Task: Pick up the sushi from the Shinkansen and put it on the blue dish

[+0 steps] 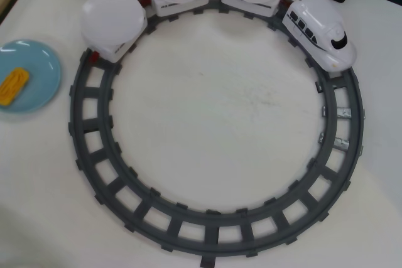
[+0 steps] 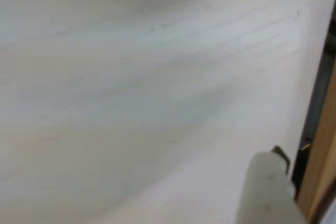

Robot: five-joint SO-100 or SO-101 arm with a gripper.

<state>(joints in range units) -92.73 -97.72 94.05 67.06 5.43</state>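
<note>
In the overhead view the yellow-orange sushi [image 1: 13,85] is seen lying on the blue dish [image 1: 39,67] at the left edge, well apart from the Shinkansen [image 1: 319,31], which is parked on the grey track [image 1: 213,233] at the upper right. In the wrist view only one pale gripper finger [image 2: 268,192] is shown over the bare white table [image 2: 131,103], so whether the jaws are open or closed cannot be told

Overhead downward; wrist close over table [image 2: 131,103]
</note>
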